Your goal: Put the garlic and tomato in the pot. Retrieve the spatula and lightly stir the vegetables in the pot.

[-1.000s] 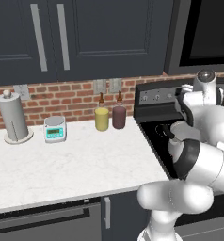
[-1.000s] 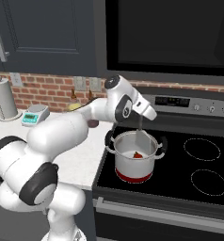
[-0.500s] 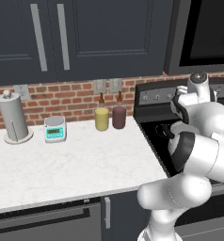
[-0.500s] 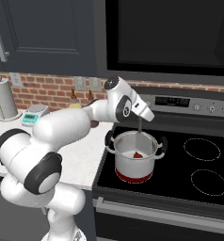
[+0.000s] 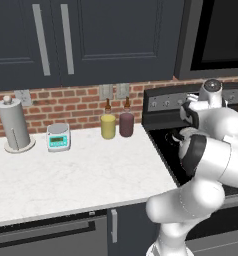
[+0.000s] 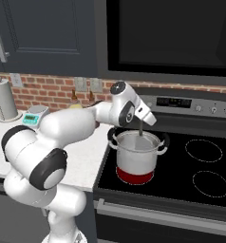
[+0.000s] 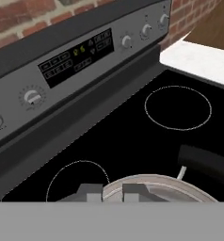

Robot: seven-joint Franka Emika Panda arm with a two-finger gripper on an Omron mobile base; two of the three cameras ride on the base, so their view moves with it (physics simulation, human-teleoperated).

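Note:
The steel pot [image 6: 136, 153] with black side handles stands on the stove's front left burner, with a red band round its lower part. My gripper [image 6: 143, 120] hangs just above the pot's back rim, shut on the spatula [image 6: 141, 129]. Its thin handle drops straight down into the pot, and the blade is hidden inside. The garlic and tomato are hidden below the rim. In the hand view my gripper [image 7: 111, 193] sits right over the pot rim [image 7: 156, 184], with one black pot handle [image 7: 205, 163] to the right.
The black stove top [image 6: 205, 161] has free burners to the right of the pot, with the control panel [image 7: 76, 56] behind. On the white counter [image 5: 76, 175] stand a paper towel roll [image 5: 13, 125], a small scale [image 5: 58, 136] and two bottles [image 5: 117, 124].
My hand has shifted a little to the right over the pot with the spatula, and the elbow has swung higher. The red patch seen inside the pot earlier is out of sight.

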